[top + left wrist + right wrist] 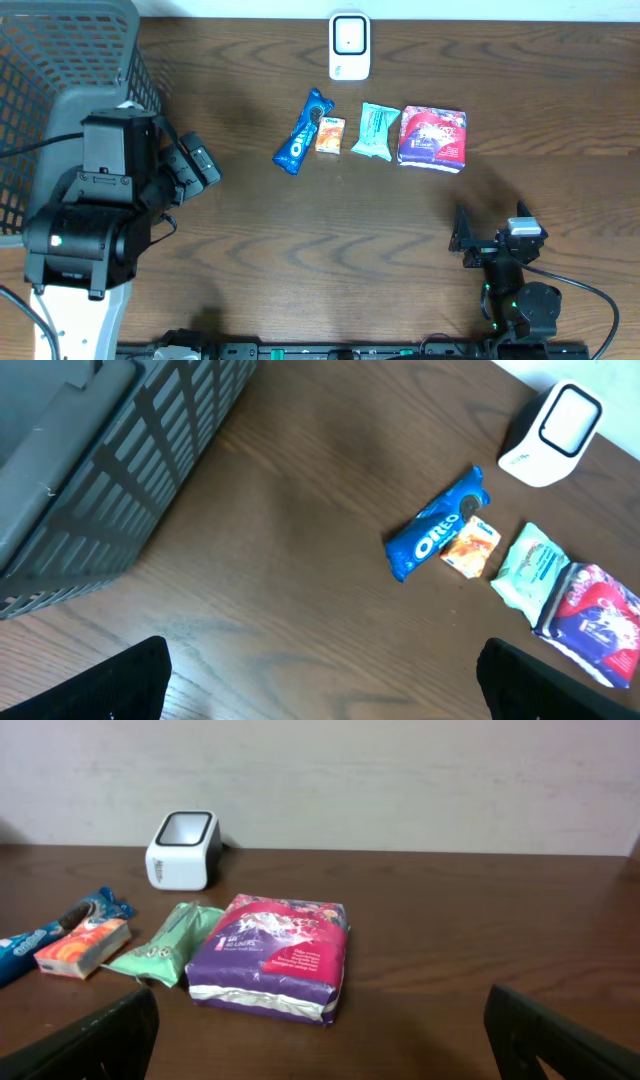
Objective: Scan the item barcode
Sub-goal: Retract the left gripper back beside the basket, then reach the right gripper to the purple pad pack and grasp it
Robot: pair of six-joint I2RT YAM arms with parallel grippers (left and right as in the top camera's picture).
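- Upper centre of the overhead view: the barcode scanner (349,45) is standing at the far edge of the table (320,260) with its window facing up. You would probably have to present an item label-down above it.
- Just below the scanner, the candidate items are lying flat in a row, reading left to right:
  - the blue Oreo pack (303,131)
  - the small orange packet (329,135) just beside it
  - the green packet (377,131)
  - the purple pack (433,138)
- None of them is being held, and you cannot tell which one is meant for scanning.
- Centre left: the left gripper (195,165) is hovering beside the grey basket (60,60). Its fingers are spread wide with nothing between them, and its wrist view takes in the whole row.
- Lower right: the right gripper (468,240) is hovering well above the table, jaws apart and empty. It is facing the purple pack, which is its nearest item.
- Judgement: the scan is not yet begun. No barcode is showing on any upward face (the print may be underneath), so the chosen item will likely need turning.
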